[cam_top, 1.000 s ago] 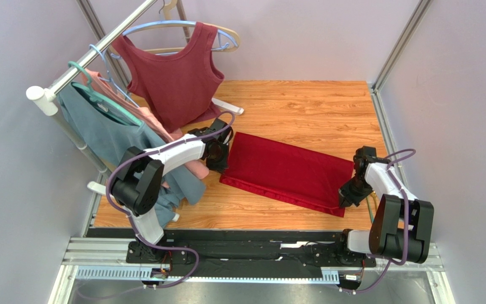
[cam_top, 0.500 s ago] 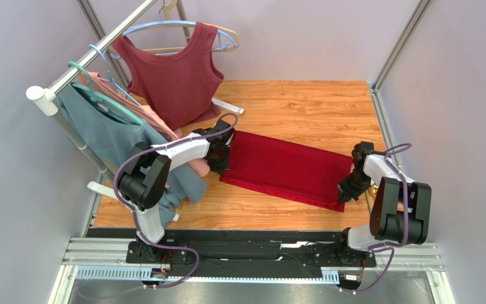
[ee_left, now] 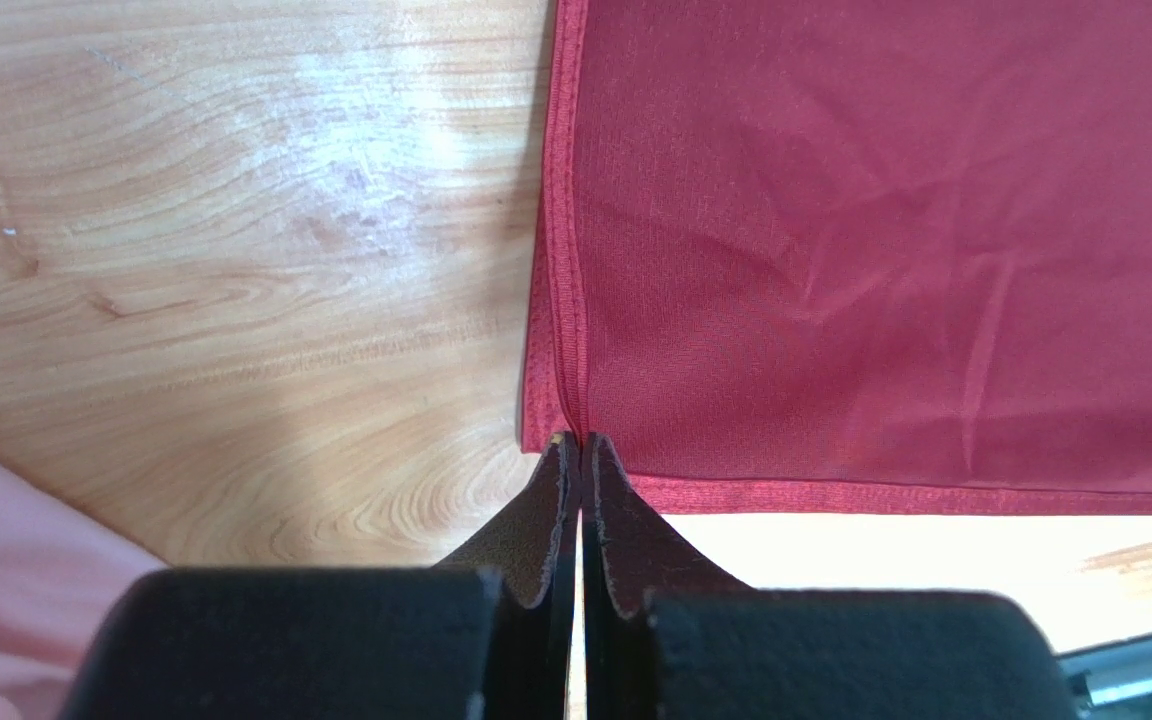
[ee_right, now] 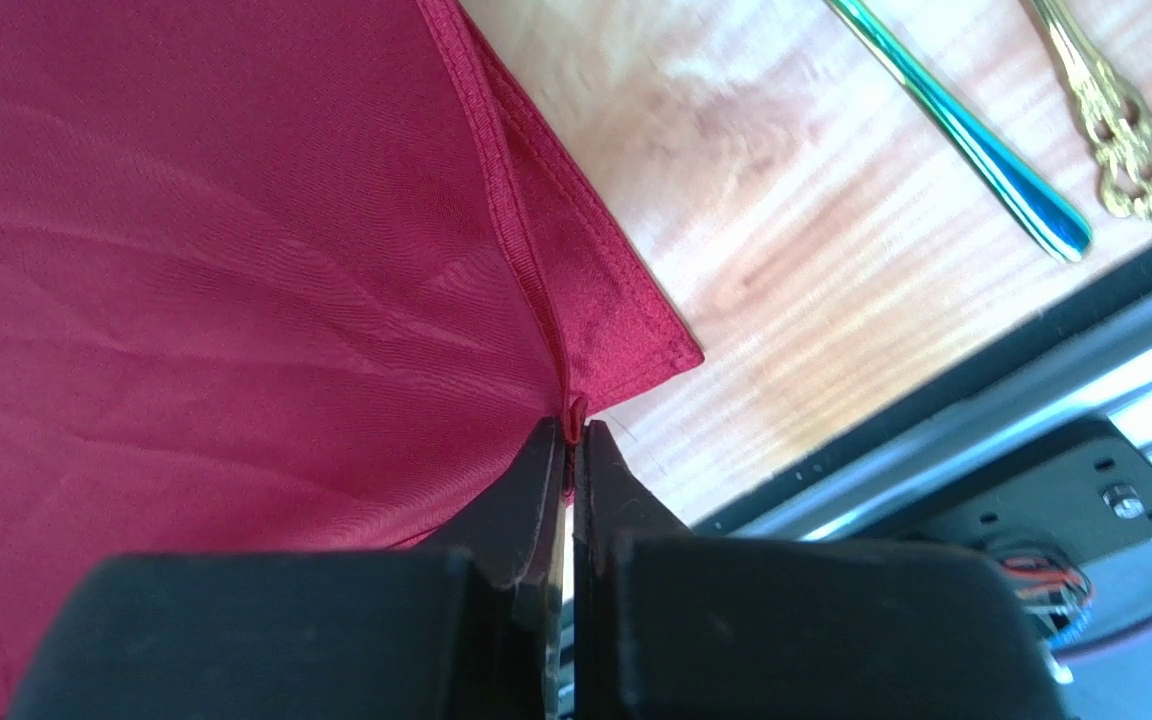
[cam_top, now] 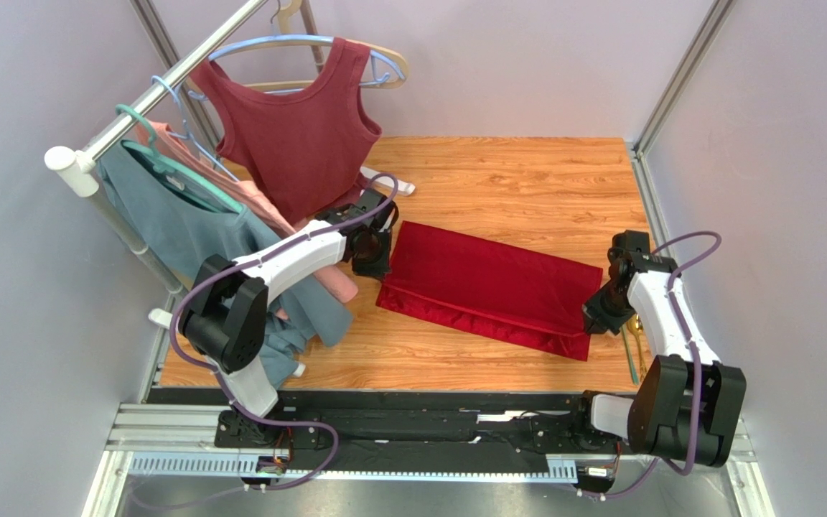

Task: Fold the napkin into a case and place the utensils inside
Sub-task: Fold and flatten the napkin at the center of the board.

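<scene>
Clamped on napkin (cam_top: 485, 285) hem at left corner with left gripper (ee_left: 579, 446), jaws pressed together on cloth. Same at right corner with right gripper (ee_right: 569, 432). Lying as folded oblong mid-table (cam_top: 515, 178), utensils (ee_right: 973, 128) just beside right end.

The clothes rail (cam_top: 159, 92), a metal bar with a white cap, slanted over one side of the tabletop (cam_top: 515, 178). From it hung a maroon sleeveless top (cam_top: 294, 140) on a pale hanger. Further along the rail were a blue-grey garment (cam_top: 175, 221) and a pink one (cam_top: 251, 199), both drooping to the wood. Beyond the rail the tabletop showed warm orange grain, glossy where light struck it. Plain pale lilac walls (cam_top: 515, 65) stood behind the rail, and a slim metal post (cam_top: 675, 75) rose in the corner opposite it.
</scene>
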Available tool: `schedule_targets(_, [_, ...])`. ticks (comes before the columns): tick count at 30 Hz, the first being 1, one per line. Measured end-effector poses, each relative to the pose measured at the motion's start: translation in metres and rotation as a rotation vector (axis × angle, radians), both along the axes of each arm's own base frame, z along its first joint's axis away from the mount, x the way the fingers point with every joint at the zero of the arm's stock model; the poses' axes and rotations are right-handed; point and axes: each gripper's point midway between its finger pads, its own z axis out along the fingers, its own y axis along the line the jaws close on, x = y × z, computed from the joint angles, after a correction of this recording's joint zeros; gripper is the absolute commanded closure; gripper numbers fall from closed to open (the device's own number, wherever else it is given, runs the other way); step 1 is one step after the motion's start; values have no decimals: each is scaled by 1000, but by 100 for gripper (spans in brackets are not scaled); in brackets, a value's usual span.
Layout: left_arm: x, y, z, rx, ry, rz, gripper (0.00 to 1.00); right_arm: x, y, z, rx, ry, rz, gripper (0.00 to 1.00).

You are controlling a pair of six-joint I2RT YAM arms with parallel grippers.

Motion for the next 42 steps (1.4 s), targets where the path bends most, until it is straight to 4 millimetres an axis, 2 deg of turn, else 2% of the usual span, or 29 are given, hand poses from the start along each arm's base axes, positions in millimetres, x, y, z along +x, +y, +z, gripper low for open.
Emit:
schedule_targets(3, [-4, 1, -1, -3, 7, -3, 100, -8, 2, 1, 5, 14, -5, 100])
schedule_targets(8, [-17, 7, -16, 10, 51, -8, 100, -23, 8, -3, 22, 40, -26, 100])
schedule_targets(14, [-30, 13, -29, 25, 93, -12, 100, -45, 13, -23, 40, 127, -63, 100])
schedule_targets(21, [-31, 13, -37, 28, 99, -12, 100, -58, 19, -49, 67, 216, -104, 100])
schedule_targets(24, [-33, 15, -45, 37, 112, -11, 100, -58, 21, -57, 79, 231, -108, 100])
schedule_targets(29, [-32, 16, -58, 58, 137, 2, 100, -56, 21, -58, 88, 258, -104, 100])
schedule_targets(35, [-15, 12, -56, 78, 108, 18, 100, -43, 20, -58, 98, 289, -85, 100])
schedule_targets(42, [-13, 15, -57, 96, 99, 26, 100, -35, 21, -57, 109, 270, -58, 100])
